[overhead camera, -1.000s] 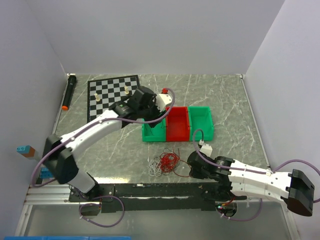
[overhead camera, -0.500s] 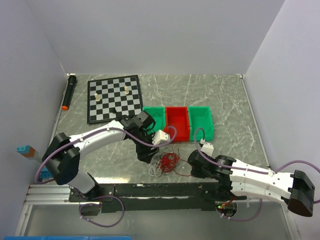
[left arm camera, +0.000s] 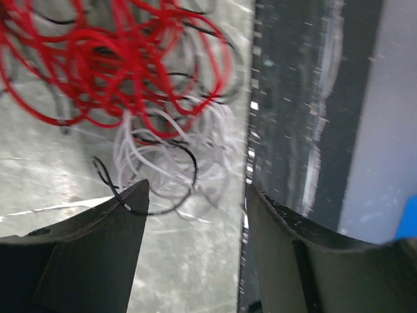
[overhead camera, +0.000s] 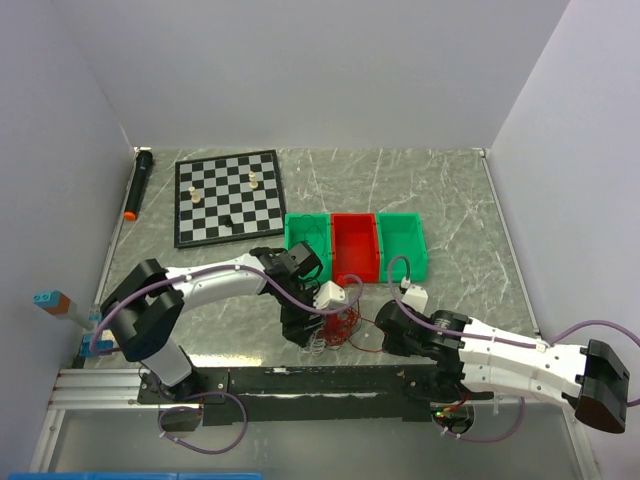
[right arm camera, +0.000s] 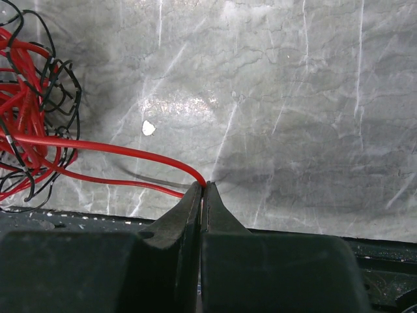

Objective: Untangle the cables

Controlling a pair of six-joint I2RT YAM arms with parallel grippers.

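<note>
The cables (overhead camera: pixel 338 322) lie as a loose tangle near the table's front edge, mostly red with white and dark loops. In the left wrist view the red loops (left arm camera: pixel 98 59) fill the upper left and white loops (left arm camera: pixel 166 153) lie just ahead of the fingers. My left gripper (left arm camera: pixel 195 195) is open above the marble at the tangle's near side, a dark strand touching its left fingertip (left arm camera: pixel 138 194). My right gripper (right arm camera: pixel 203 187) is shut on one red wire (right arm camera: pixel 117 151) that runs left into the tangle (right arm camera: pixel 29 124). From above, the left gripper (overhead camera: pixel 308 338) and right gripper (overhead camera: pixel 381 329) flank the tangle.
Three bins, green (overhead camera: pixel 306 262), red (overhead camera: pixel 354 251) and green (overhead camera: pixel 403 244), stand just behind the tangle. A chessboard (overhead camera: pixel 228 196) with a few pieces lies at the back left, a black marker (overhead camera: pixel 137 184) beside it. A black rail (overhead camera: pixel 300 378) borders the front edge.
My left arm swung from above the bins down and forward to the tangle's near left side. The right gripper stayed put, shut on the red wire.
</note>
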